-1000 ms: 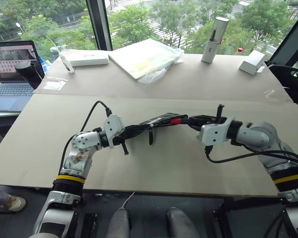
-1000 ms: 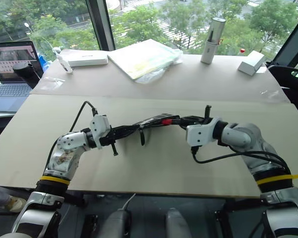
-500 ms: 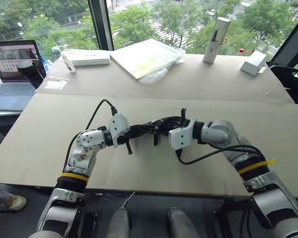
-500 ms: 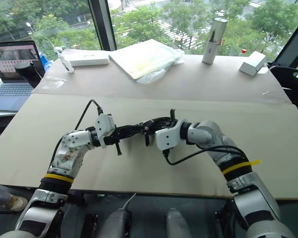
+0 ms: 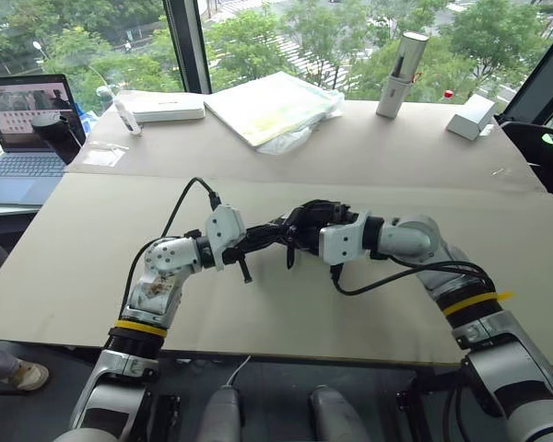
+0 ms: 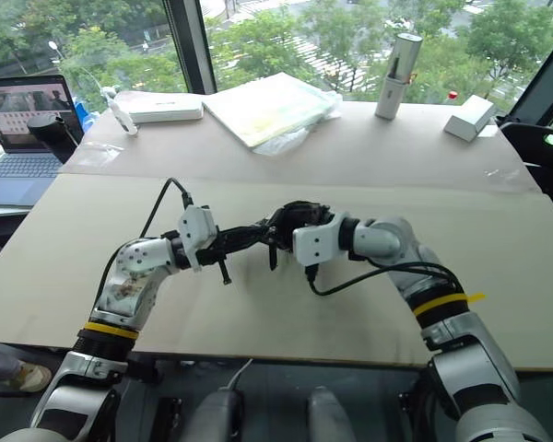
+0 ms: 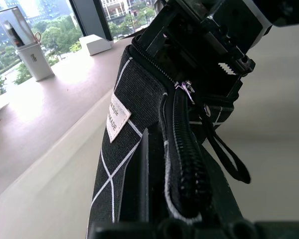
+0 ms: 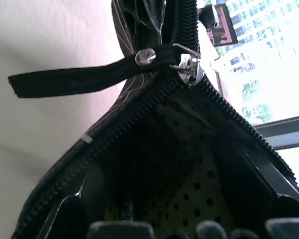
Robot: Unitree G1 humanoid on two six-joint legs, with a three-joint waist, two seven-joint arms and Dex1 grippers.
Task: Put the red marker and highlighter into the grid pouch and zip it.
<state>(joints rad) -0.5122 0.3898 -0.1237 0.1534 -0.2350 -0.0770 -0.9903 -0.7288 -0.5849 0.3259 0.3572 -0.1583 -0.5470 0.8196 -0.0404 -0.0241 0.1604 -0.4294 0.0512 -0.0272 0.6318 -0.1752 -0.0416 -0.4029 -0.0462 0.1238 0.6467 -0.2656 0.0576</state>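
Left eye view: the grid pouch [image 5: 290, 235] is held up off the tabletop [image 5: 101, 276] between the two arms, near its middle. The left claw [image 5: 263, 241] is clenched on the pouch's closed end; in the left wrist view the black fabric with white grid lines, the white label [image 7: 118, 117] and the zipped teeth run away from that claw's fingers. The right claw [image 5: 306, 226] meets the pouch from the opposite side, at the unzipped end. In the right wrist view its fingers stand apart, one to each side of the gaping mouth, and a pale yellow-green dotted lining [image 8: 189, 184] shows between the two rows of zipper teeth. Whether those fingers press on the fabric cannot be told. The silver zipper slider [image 8: 189, 64] sits where the two rows of teeth meet, and the black pull strap [image 8: 74, 77] hangs from it, loose.

At the far side of the tabletop lie a flat plastic-wrapped pack [image 5: 272, 106], a white box [image 5: 166, 108], a tall cylinder [image 5: 398, 62] and a small white block [image 5: 470, 115]. A laptop [image 5: 23, 138] stands open off the left edge.
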